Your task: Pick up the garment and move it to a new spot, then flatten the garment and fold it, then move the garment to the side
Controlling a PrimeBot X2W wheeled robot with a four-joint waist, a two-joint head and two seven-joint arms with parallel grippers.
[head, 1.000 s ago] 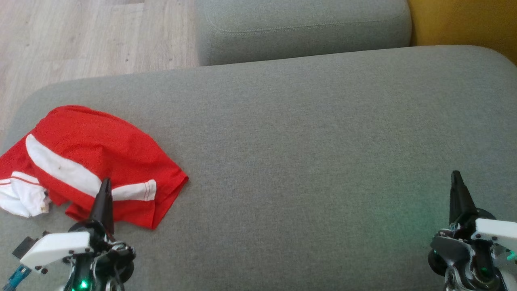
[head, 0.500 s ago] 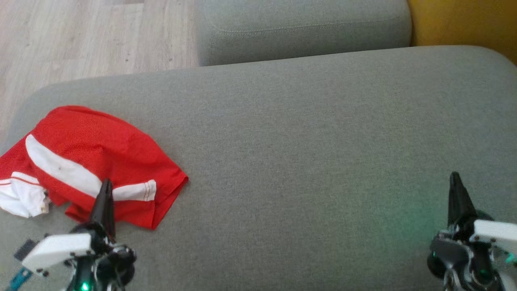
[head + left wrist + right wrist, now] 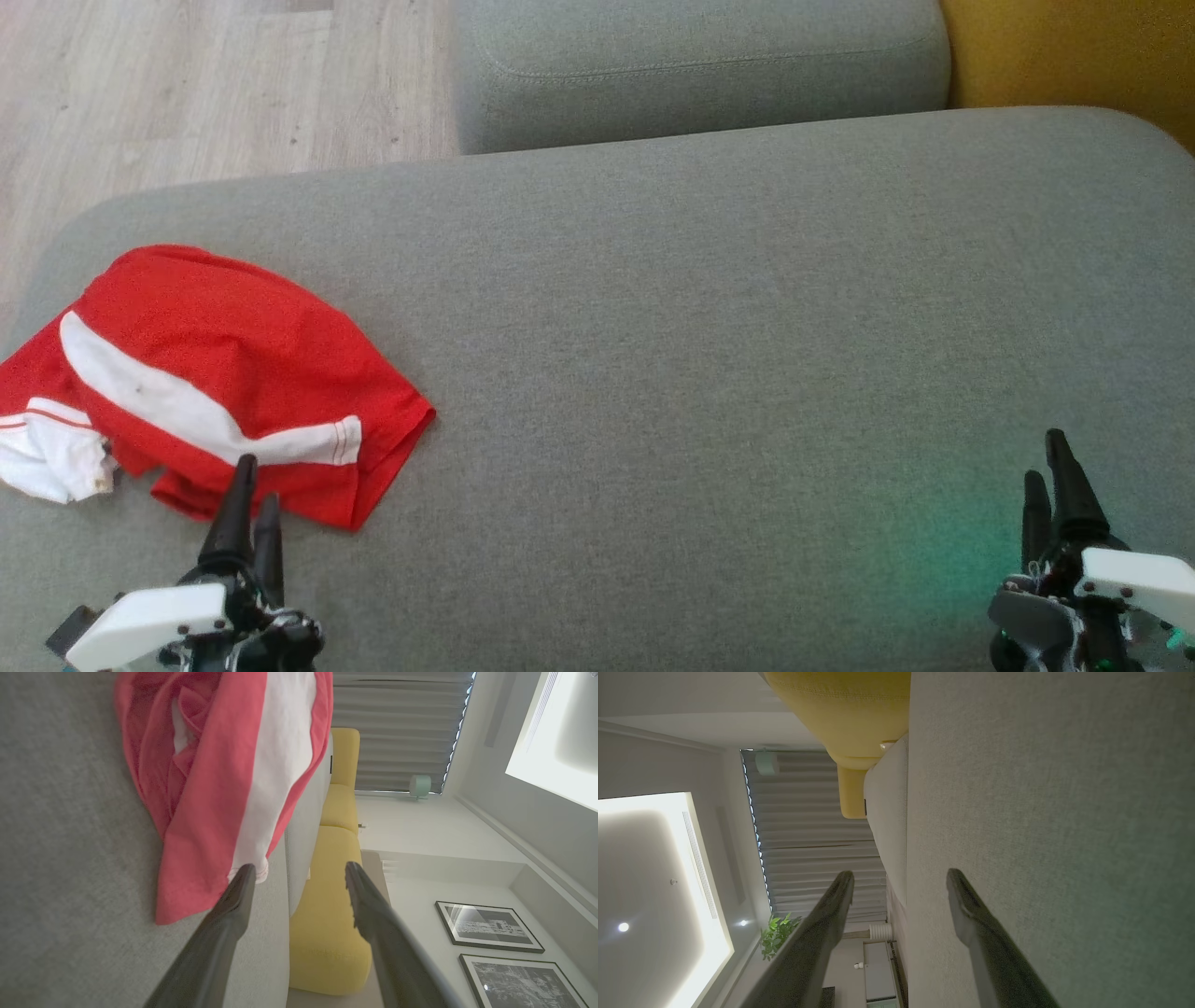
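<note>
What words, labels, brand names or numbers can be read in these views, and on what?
None can be read. The red and white garment shows no print or label, the grey cushion is plain, and the framed pictures in the left wrist view are too blurred for any lettering.

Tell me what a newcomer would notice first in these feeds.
The bright red-and-white garment, bunched at the left end of the grey cushion, grabs the eye first. Next is the left hand, open with its tips at the garment's near hem. The right hand, also open, is far off over bare cushion at the lower right.
</note>
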